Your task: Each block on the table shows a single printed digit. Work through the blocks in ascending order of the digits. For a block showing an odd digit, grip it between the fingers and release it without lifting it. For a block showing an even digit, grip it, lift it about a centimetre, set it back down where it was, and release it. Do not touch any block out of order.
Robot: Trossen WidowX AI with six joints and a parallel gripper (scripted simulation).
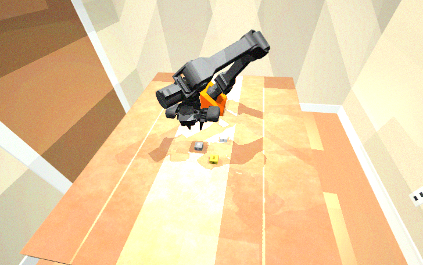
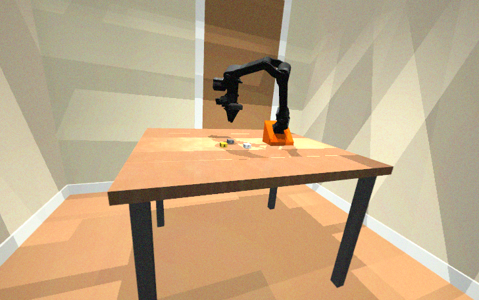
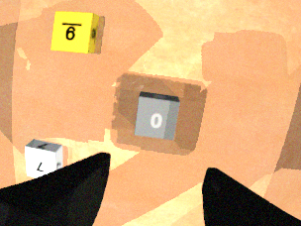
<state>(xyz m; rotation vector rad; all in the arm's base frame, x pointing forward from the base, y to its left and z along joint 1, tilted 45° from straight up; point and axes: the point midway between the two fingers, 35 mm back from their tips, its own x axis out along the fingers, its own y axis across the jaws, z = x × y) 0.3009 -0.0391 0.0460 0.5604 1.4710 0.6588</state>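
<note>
Beige panelled walls enclose a wooden table [image 1: 174, 218] on which the arm stands on an orange base [image 1: 207, 99].

Top view: the gripper [image 1: 194, 126] hangs above the table, pointing down, clear of all three blocks. The grey block [image 1: 199, 145] lies nearest below it, the white block [image 1: 222, 139] is off to one side, and the yellow block [image 1: 214, 158] is furthest from the base. The blocks are near each other but apart.

Exterior view: the gripper [image 2: 231, 118] is well above the surface. The yellow block [image 2: 223, 144], grey block [image 2: 230, 141] and white block [image 2: 247, 145] all rest flat on the table.

Wrist view: the two fingers stand parted with bare table between them, so the tool is open and carries nothing. The grey block [image 3: 157, 119] reads 0. The yellow block [image 3: 74, 30] shows a 6 or a 9, with a bar on its far side that suggests it is seen inverted. The white block [image 3: 43, 159], partly behind a finger, shows a mark most like an inverted 7.

Assessment: zero is the lowest digit and even, so the grey block is due first, with grip, small lift, return and release. It sits square and untouched-looking, and whether that step is complete cannot be confirmed. The white and yellow blocks are judged outstanding, and their order depends on the doubtful digit.
</note>
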